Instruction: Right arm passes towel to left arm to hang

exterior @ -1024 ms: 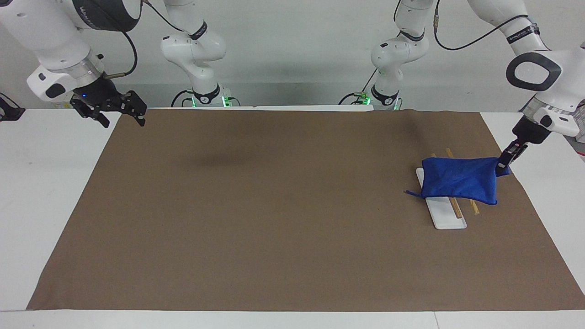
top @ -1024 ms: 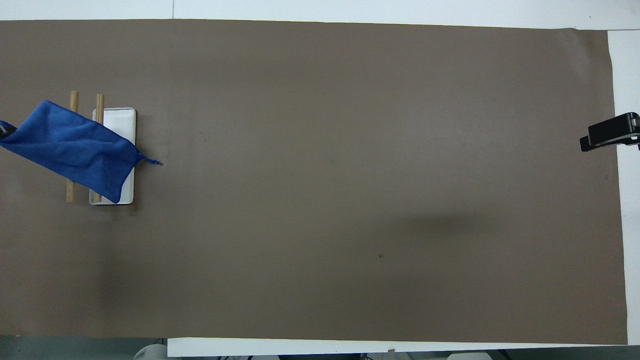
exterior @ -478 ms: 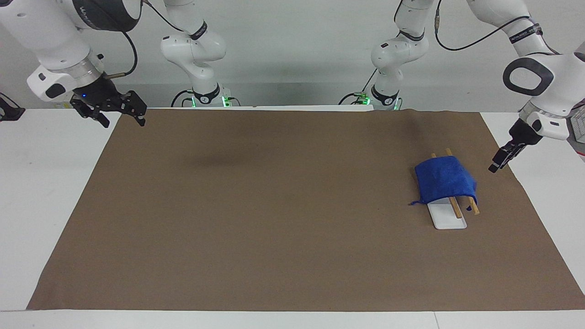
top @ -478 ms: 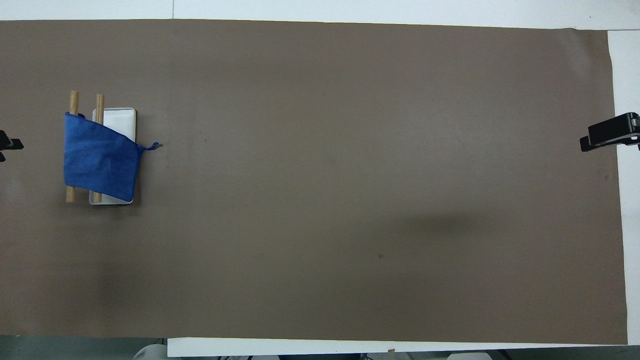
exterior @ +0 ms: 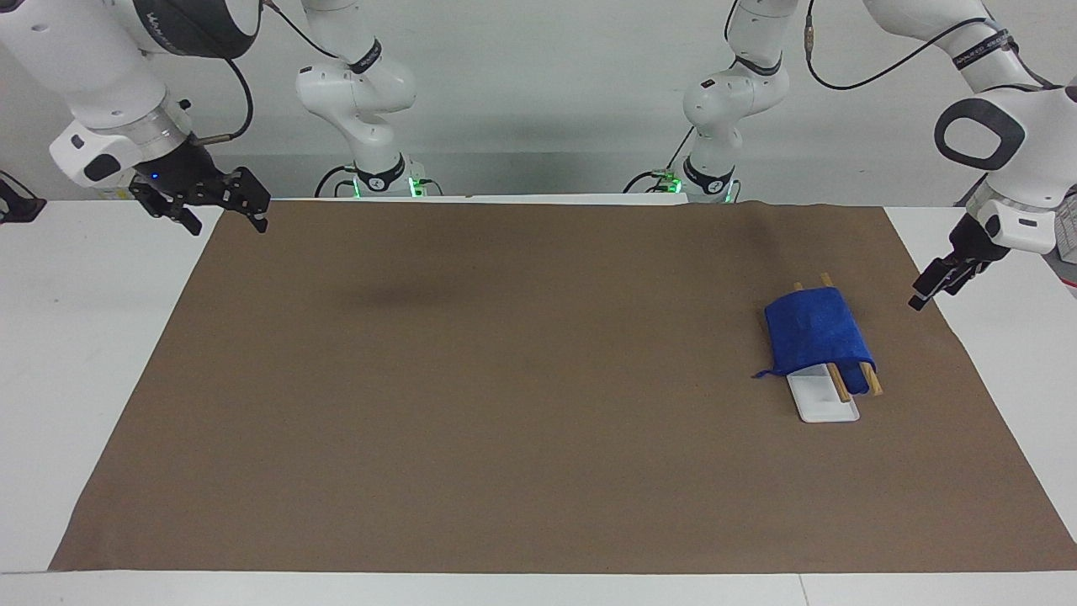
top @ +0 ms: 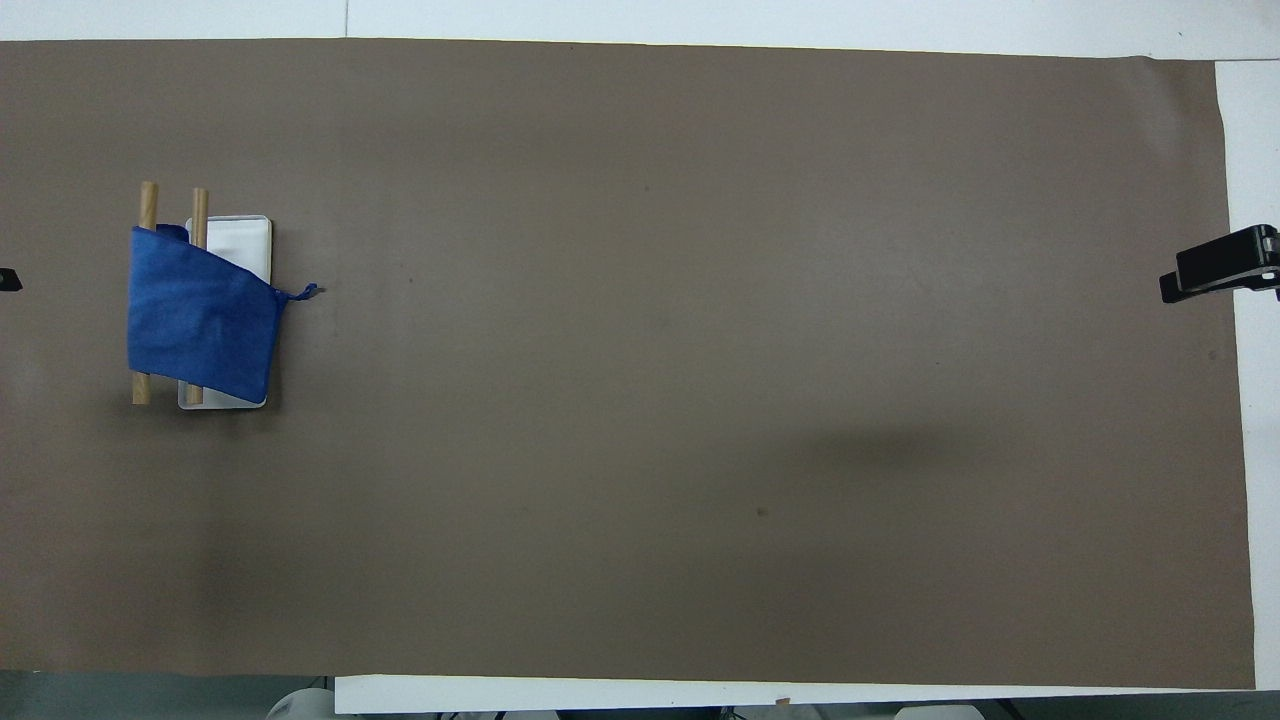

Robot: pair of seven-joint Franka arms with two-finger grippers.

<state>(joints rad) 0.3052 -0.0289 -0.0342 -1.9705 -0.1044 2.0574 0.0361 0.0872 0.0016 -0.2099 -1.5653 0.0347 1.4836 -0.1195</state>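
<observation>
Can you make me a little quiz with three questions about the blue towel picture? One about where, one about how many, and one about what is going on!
1. Where is the towel?
A. Draped over the wooden bars
B. Flat on the brown mat
C. In a gripper

2. How many wooden bars show?
A. One
B. Two
C. Four

3. What is the left gripper doing?
A. Holding the towel
B. Pressing the white base
C. Hanging in the air, apart from the towel

Answers: 1 A, the cloth drapes across both bars. 2 B, two bars stick out. 3 C, bare mat shows between them.
</observation>
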